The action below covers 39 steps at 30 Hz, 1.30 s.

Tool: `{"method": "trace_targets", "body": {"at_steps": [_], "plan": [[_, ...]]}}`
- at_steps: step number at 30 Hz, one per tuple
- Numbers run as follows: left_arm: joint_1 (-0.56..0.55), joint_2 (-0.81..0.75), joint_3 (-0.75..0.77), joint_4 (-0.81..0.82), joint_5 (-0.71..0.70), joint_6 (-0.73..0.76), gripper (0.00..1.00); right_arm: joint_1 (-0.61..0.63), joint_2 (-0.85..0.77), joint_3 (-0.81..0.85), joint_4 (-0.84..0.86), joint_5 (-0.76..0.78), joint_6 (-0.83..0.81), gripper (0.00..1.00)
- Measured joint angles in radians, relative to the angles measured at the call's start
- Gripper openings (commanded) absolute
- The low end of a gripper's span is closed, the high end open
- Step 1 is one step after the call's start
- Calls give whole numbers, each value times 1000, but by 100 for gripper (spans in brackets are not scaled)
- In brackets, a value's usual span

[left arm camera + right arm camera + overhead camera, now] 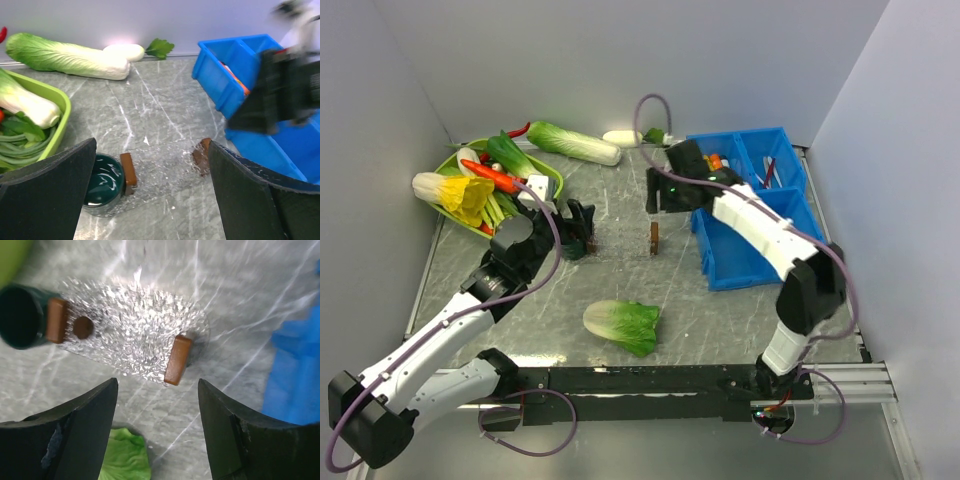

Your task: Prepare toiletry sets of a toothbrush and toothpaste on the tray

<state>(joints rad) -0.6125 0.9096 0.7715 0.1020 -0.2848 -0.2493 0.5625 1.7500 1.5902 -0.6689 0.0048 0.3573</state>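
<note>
The tray (pixel 622 238) is clear textured glass with two brown handles and lies mid-table; it also shows in the left wrist view (pixel 165 167) and the right wrist view (pixel 130 325). A dark green cup (pixel 574 247) stands at its left end. An orange toothpaste tube (pixel 716 160) and reddish toothbrush sticks (pixel 769 172) lie in the blue bin's (pixel 760 262) back compartments. My left gripper (pixel 576 222) is open and empty just behind the cup (pixel 102 182). My right gripper (pixel 663 200) is open and empty above the tray's right handle (pixel 177 360). No yellow tube shows.
A green basket (pixel 552 180) of vegetables sits at the back left. A long napa cabbage (pixel 575 143) and a white radish (pixel 622 138) lie along the back wall. A leafy green cabbage (pixel 623 326) lies near the front middle. Walls close in left, back and right.
</note>
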Motion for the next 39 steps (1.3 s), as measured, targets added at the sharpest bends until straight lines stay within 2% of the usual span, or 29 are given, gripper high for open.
{"method": "trace_targets", "body": {"at_steps": [7, 12, 19, 21, 30, 39], "plan": [[58, 0, 0, 4, 3, 0, 97, -152, -153, -41, 33, -58, -47, 65], [83, -12, 0, 4, 3, 5, 96, -240, -164, -87, 50, -80, -79, 64], [143, 0, 0, 7, 21, 8, 96, -293, -158, -105, 71, -73, -131, 56], [159, 16, 0, 6, 28, 4, 96, -314, -145, -105, 93, -73, -140, 52], [174, 37, -11, 7, 32, -11, 96, -385, 28, -56, 137, -23, -164, 41], [177, 122, 54, -121, 55, -159, 97, -394, 164, 23, 152, 49, -165, 45]]}}
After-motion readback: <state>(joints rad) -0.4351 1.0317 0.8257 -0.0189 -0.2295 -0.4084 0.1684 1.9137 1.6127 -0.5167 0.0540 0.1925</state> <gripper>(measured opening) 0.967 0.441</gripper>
